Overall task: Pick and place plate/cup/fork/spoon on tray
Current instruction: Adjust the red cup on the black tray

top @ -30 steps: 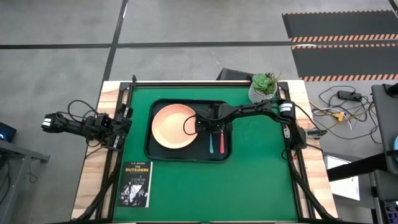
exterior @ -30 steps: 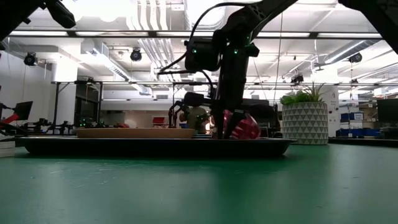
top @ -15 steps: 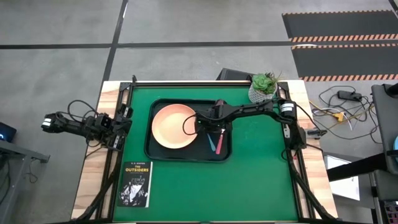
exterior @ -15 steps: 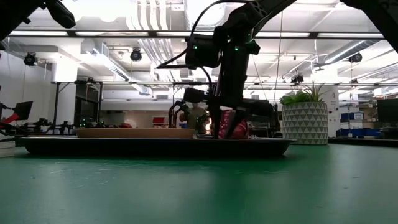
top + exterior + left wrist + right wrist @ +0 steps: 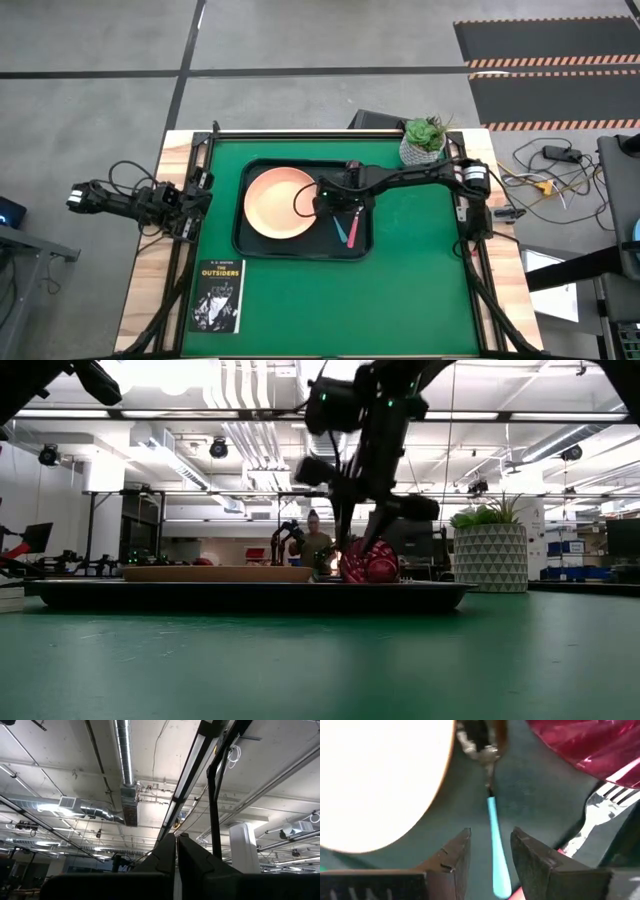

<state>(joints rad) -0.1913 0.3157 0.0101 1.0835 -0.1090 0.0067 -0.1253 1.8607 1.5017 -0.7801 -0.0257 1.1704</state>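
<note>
We read the right gripper as jaws released above the light blue-handled spoon inside the dark rectangular tray, between round salmon-pink plate and pink-handled fork, red translucent cup nearby; left gripper clenched, parked off-tabletop.

**Right wrist view: spoon framed between parted fingers**

The right gripper has its two dark fingers apart, with nothing clamped between them. Past the gap lies the spoon: light blue handle running away from the camera to a silver neck and bowl. The spoon rests on the dark tray floor. Beside it, the plate appears as a large pale, overexposed disc, its rim near the spoon's bowl. On the other side, the fork shows silver prongs, lying just under the dark red cup.
</note>
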